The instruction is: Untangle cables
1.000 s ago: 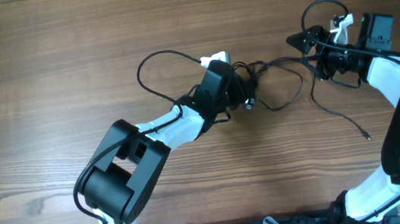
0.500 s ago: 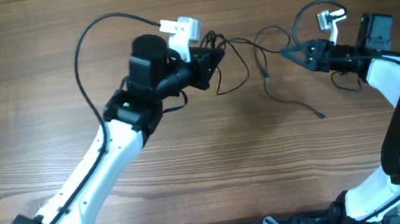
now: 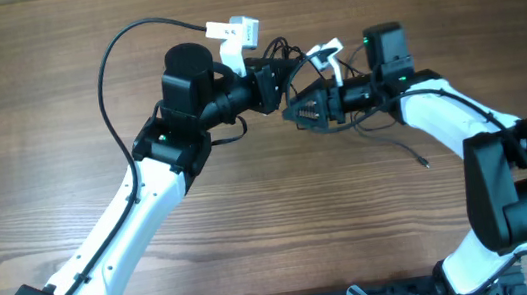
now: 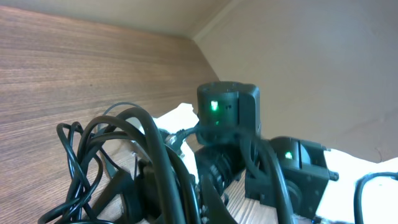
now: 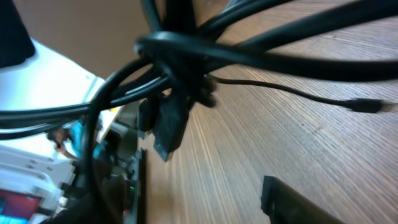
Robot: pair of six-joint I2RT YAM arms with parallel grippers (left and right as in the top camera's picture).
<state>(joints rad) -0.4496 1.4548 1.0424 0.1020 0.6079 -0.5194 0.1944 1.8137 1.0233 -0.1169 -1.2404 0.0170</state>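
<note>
**Task status.** Early stage. The cables (image 4: 118, 155) form one knotted bundle. No cord has been separated and laid apart, so the untangling itself is not yet done.

**Left.** The left arm reaches from the near left corner of the desk (image 3: 32, 146) toward the middle. Its own thick service lead (image 3: 138, 25) arcs above it and is not part of the job. The left pincer (image 3: 274, 83) is closed. The left wrist view shows cord loops bunched at its fingers, so it appears to be clamping the bundle, though the loops hide the exact pinch point.

**Centre.** The bundle sits between the two pincers, which face each other almost tip to tip. In the right wrist view several cords cross at a tight knot (image 5: 180, 68), raised above the wood.

**Right.** The right pincer (image 3: 302, 113) meets the bundle from the right. Its jaws are parted, not biting on a cord; whether they are closing cannot be told. One loose strand (image 3: 410, 152) trails rightward under the right arm onto the desk and ends in a small plug (image 5: 362, 104).

**Containers.** None in view. The cords have no tray or bin to go into.

**Remaining.** Work the knot loose, draw each cord free, and lay the cords out separately.
</note>
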